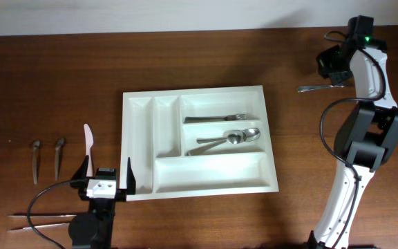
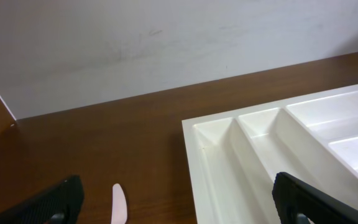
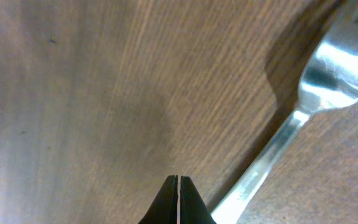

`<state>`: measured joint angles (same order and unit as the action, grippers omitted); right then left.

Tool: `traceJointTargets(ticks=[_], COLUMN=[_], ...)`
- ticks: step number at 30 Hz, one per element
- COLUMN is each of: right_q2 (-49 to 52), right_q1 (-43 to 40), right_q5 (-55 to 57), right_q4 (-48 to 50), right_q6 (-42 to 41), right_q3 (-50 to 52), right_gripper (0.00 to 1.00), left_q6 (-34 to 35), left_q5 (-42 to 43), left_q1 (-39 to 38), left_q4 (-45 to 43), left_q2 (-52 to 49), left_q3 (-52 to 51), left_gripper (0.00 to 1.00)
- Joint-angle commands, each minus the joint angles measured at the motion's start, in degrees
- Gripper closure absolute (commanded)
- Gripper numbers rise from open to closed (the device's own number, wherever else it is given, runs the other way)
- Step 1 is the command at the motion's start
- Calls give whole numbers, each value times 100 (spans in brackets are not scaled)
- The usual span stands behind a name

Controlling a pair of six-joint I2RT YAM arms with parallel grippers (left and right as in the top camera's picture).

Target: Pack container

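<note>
The container, a large white cutlery tray (image 1: 138, 145), lies mid-table; its far-left corner also shows in the left wrist view (image 2: 229, 162). A fork (image 1: 216, 118) lies in its upper wide compartment and two spoons (image 1: 226, 140) in the middle one. My left gripper (image 1: 108, 171) is open and empty beside the tray's front left corner (image 2: 179, 208). My right gripper (image 1: 334, 69) is at the far right, its jaws (image 3: 178, 180) shut with nothing between the tips. A metal fork (image 1: 313, 88) lies just beside them (image 3: 291, 124).
A pale pink plastic knife (image 1: 88, 138) lies left of the tray, between the left fingers in the wrist view (image 2: 119, 202). Two small dark spoons (image 1: 36, 159) (image 1: 59, 155) lie further left. Long thin metal utensils (image 1: 40, 220) lie at the front left edge.
</note>
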<state>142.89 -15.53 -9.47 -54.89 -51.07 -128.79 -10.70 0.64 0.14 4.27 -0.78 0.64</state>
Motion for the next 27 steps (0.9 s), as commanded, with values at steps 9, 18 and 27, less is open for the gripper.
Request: traceJointTargets(ticks=[9, 18, 27], right_q2=[422, 516, 516], right_q1=[-35, -35, -103], right_q5=[245, 262, 704], right_q4=[-59, -17, -601], right_q6=[-22, -24, -181], right_q3=[-74, -74, -74], right_gripper=[96, 96, 96], left_q6=[31, 31, 31], left_q5=[59, 59, 59], left_q1=[24, 24, 24], left_q4=[35, 35, 33], left_q2=[48, 48, 48], left_q3=[-11, -13, -13], left_gripper=[1, 1, 1])
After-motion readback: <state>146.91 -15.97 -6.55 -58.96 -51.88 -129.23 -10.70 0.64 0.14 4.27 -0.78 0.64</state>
